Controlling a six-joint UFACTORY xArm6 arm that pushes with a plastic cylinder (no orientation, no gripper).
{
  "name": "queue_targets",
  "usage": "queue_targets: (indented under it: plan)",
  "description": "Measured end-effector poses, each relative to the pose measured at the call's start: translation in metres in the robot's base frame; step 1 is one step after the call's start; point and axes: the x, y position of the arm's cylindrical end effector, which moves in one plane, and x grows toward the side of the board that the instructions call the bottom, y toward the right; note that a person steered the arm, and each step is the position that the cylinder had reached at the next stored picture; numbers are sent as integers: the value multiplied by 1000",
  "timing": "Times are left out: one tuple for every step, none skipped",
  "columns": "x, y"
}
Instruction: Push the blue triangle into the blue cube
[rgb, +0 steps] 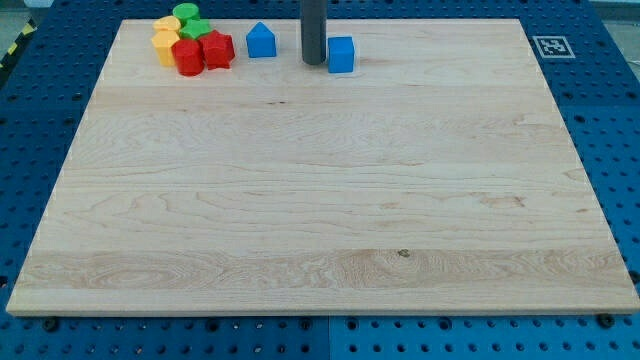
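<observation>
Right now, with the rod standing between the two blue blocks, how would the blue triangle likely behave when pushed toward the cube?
The blue triangle looks rigid and sits flat on the smooth wooden board, so it should probably slide, not roll or tip. Being small, it is likely light. My tip stands between it and the blue cube; an off-centre push may turn it.

Lab: blue pegboard (60, 110), marker tag (552, 46).
</observation>
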Motion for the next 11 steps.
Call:
queue_targets:
  plan:
    - [0,-39]
    - [0,-72]
    - [0,-74]
    - [0,-58]
    - [-2,-26]
    - [-26,-12]
    - [-67,-13]
    - [-83,-31]
    - [-85,-66]
    - [-85,-95]
    - [-82,-95]
